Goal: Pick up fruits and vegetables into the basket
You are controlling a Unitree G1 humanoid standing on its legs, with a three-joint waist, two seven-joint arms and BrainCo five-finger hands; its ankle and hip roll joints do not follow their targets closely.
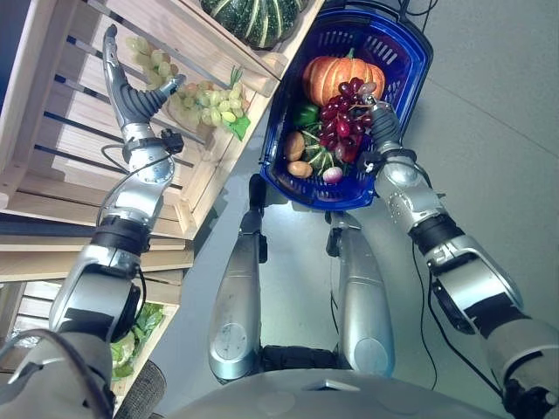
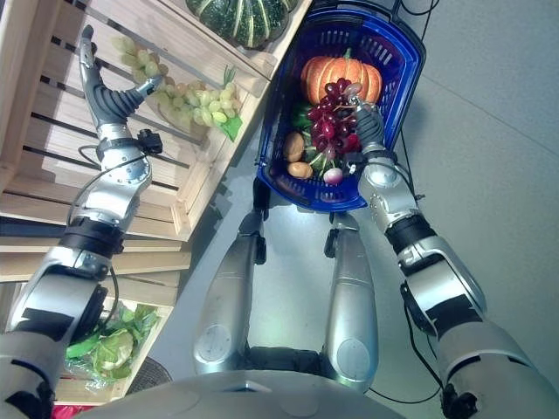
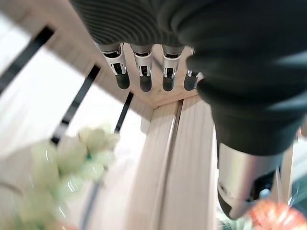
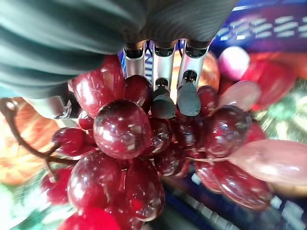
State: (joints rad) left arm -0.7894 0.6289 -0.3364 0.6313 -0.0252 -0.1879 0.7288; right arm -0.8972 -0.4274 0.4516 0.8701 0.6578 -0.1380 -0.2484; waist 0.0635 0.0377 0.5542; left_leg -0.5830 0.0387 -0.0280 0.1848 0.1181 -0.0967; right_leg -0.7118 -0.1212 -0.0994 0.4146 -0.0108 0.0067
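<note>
A: Left eye view first. Any writing to read?

B: None legible. The blue basket (image 1: 403,61) sits on the floor beside the wooden crate shelf (image 1: 52,131). Inside it lie an orange pumpkin (image 1: 330,77), a green pepper (image 1: 305,114), two brown potato-like pieces (image 1: 295,146) and a small pinkish bulb that I can't identify. The right robot hand (image 1: 377,118) is in the basket with its fingers curled round the red grapes (image 1: 339,122).

A: And the left one?

B: The left robot hand (image 1: 131,92) is raised in the crate, fingers straight and spread, thumb out towards the green grapes (image 1: 210,103), holding nothing. A striped green squash (image 1: 258,19) in the neighbouring crate is cut off by the frame edge.

A: Right eye view?

B: Same scene. Leafy greens (image 2: 109,345) show on a lower shelf, partly hidden by the left arm.

A: Left wrist view?

B: Straight dark-tipped fingers (image 3: 144,72) over pale slats, thumb apart, nothing in the grasp. The green grapes there are a blur, not touching the hand. An orange-red blur sits at the corner; I can't tell what it is.

A: Right wrist view?

B: The red grapes (image 4: 124,134) are pressed against the palm, with fingertips (image 4: 188,98) curled onto the berries and the brown stem looping out at one side. The basket's blue wall (image 4: 268,21) and the pumpkin are blurred behind.
</note>
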